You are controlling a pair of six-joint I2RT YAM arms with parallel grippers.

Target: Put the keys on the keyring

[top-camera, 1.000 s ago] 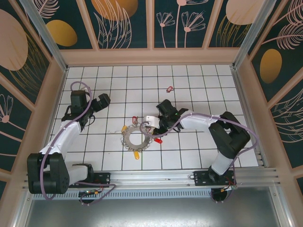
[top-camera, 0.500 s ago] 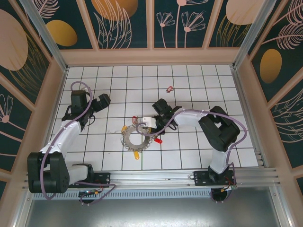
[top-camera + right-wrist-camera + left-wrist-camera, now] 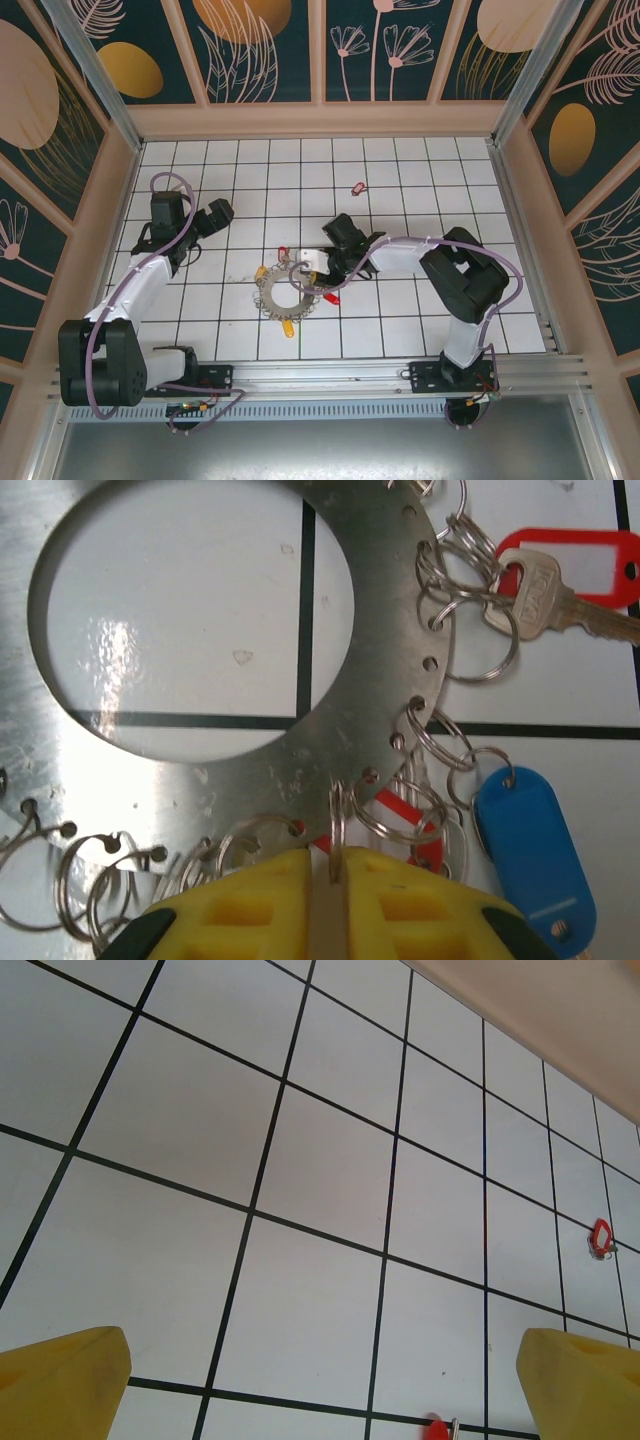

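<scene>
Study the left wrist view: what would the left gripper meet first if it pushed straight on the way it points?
Probably bare tiled table, between the open fingers of the left gripper. A red tag at the bottom edge lies right of centre; the red-tagged key further right. Depth is unclear.

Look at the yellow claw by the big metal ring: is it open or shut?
Nearly shut. On the right gripper, yellow fingers nearly meet, closing on a small split ring on the keyring.

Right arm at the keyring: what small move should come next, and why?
Probably finish closing the right gripper to get a hold: its jaws are still slightly open around one split ring at the edge of the keyring.
</scene>
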